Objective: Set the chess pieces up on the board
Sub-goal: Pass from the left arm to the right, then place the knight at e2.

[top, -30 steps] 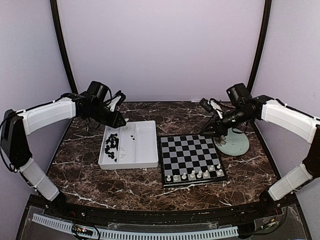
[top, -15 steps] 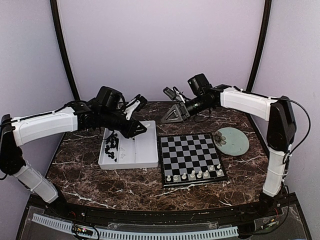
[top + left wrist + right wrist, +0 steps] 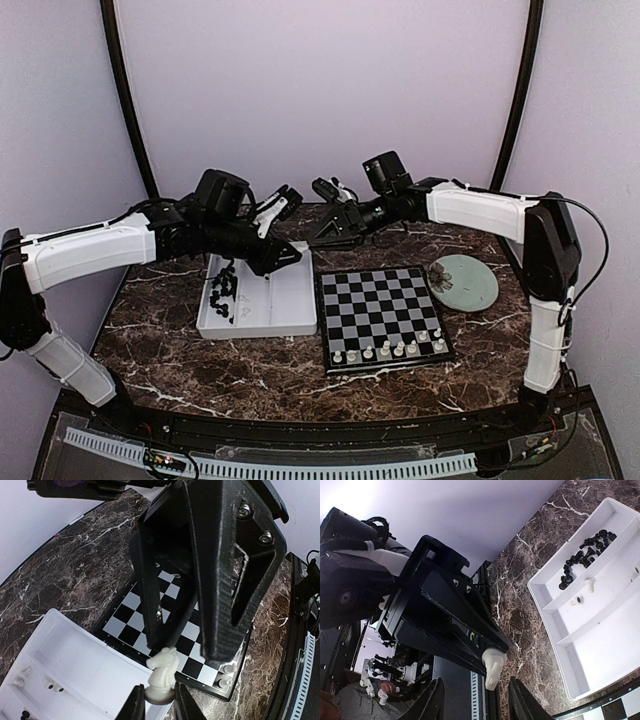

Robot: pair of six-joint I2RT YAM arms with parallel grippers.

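Where its dark fingertips close, the left gripper [image 3: 159,706] pinches one small white knight chess piece [image 3: 161,677] by the base, held aloft (clear of every surface).

Right gripper [image 3: 476,700]: black fingers spread wide, the knight just at their tips; contact cannot be told.

Below, top view: white rectangular plastic tray [image 3: 290,300], with a heap of black chess pieces [image 3: 222,292] in its left compartment.

Just right of the tray: black-and-silver checked chessboard [image 3: 378,300], with a row of white pieces [image 3: 390,349] along its near edge.

Far right: pale green round plate [image 3: 465,282] on the dark marble table [image 3: 170,340].
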